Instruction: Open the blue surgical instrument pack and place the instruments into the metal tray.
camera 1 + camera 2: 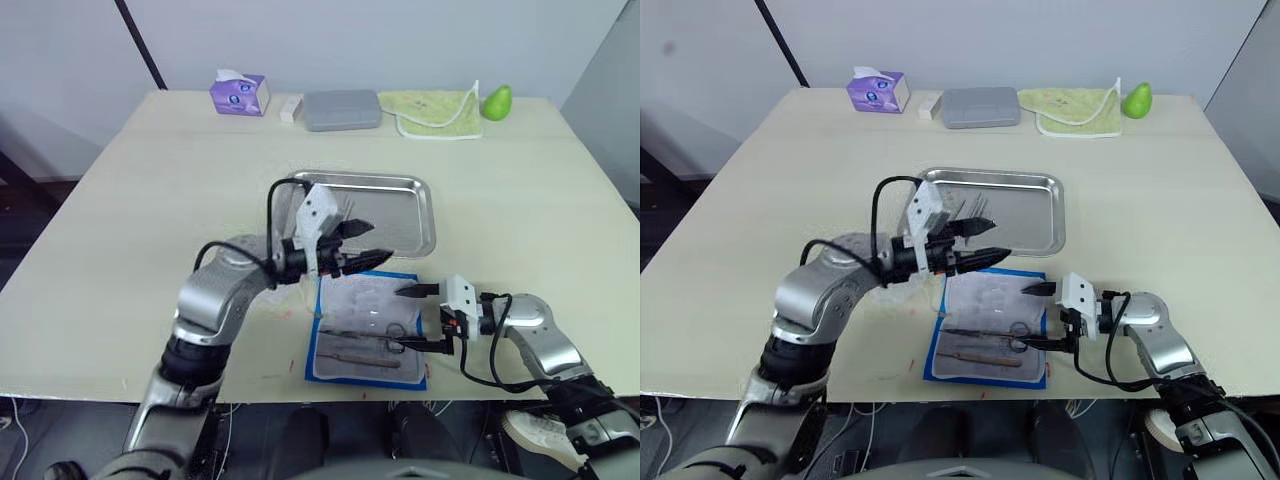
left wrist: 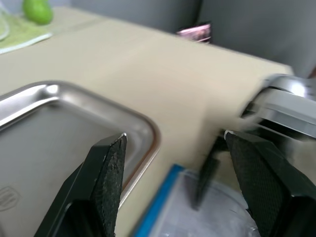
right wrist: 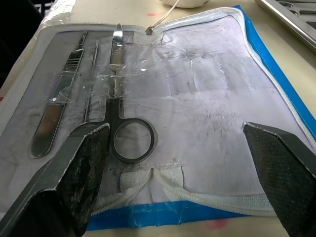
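The flat blue fabric instrument pack (image 1: 366,331) is seen lying unfolded on the pale bench (image 1: 140,200), just in front of the shiny rectangular steel tray (image 1: 415,215). Silvery scissors (image 3: 121,111) and tweezers (image 3: 57,111) are held under clear straps. The right tool (image 1: 418,318) is spread wide at the pack's edge; the left tool (image 1: 362,243), also wide and empty, is held above the tray's near rim. Scissors should be slid free handle-first. Tray contents cannot be made out clearly.
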Robot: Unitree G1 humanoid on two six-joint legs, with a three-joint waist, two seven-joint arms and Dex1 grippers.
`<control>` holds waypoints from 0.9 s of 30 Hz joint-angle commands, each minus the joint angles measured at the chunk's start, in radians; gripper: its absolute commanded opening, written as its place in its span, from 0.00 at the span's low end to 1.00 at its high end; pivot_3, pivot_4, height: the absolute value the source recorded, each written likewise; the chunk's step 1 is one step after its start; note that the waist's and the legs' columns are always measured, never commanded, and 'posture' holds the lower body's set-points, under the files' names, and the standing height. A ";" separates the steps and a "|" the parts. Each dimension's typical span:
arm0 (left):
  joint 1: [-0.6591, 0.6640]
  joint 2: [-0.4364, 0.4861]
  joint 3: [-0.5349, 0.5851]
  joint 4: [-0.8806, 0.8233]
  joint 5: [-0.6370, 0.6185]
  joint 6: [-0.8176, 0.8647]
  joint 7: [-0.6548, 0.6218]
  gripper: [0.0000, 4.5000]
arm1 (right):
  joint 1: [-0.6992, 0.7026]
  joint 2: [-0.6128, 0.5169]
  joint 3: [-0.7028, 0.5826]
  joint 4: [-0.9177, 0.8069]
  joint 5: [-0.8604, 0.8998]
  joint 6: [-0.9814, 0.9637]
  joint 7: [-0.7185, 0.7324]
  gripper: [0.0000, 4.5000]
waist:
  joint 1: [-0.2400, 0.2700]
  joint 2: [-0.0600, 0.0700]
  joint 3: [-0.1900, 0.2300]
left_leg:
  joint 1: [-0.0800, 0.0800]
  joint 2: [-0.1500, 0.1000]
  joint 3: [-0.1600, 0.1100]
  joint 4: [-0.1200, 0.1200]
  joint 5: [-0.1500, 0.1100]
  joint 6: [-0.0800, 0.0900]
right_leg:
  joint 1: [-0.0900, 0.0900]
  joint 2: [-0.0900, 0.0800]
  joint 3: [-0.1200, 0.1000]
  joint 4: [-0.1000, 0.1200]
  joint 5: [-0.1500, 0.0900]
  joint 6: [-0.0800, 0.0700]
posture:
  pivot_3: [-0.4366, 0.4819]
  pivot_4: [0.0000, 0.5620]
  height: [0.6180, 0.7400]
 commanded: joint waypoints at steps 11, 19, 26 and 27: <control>0.196 0.217 0.191 0.103 -0.140 -0.266 -0.397 1.00 | 0.090 -0.036 0.027 0.038 -0.050 0.034 0.001 1.00 | 0.015 0.002 0.001 | 0.000 0.001 0.001 0.000 0.000 0.001 | -0.001 0.000 -0.001 -0.001 0.000 0.000 | 0.48 0.27 1.00; 0.414 0.320 0.368 0.118 -0.184 -0.306 -0.463 1.00 | 0.111 -0.056 -0.006 0.000 -0.020 0.038 0.009 1.00 | 0.024 0.005 0.005 | -0.001 0.003 0.002 -0.001 -0.001 0.002 | -0.002 -0.001 0.000 -0.002 -0.001 -0.001 | 0.48 0.27 1.00; 0.435 0.335 0.395 0.095 -0.197 -0.315 -0.450 1.00 | 0.155 -0.081 -0.105 -0.160 0.105 0.093 0.008 1.00 | 0.041 0.008 0.010 | -0.003 0.003 0.001 0.000 -0.001 0.003 | -0.002 -0.003 -0.001 -0.002 -0.003 -0.003 | 0.48 0.27 1.00; 0.431 0.336 0.394 0.094 -0.197 -0.315 -0.449 1.00 | 0.170 -0.098 -0.129 -0.201 0.135 0.120 0.010 1.00 | 0.041 0.009 0.011 | -0.003 0.002 0.002 0.000 -0.001 0.003 | -0.002 -0.003 -0.001 -0.002 -0.003 -0.003 | 0.48 0.27 1.00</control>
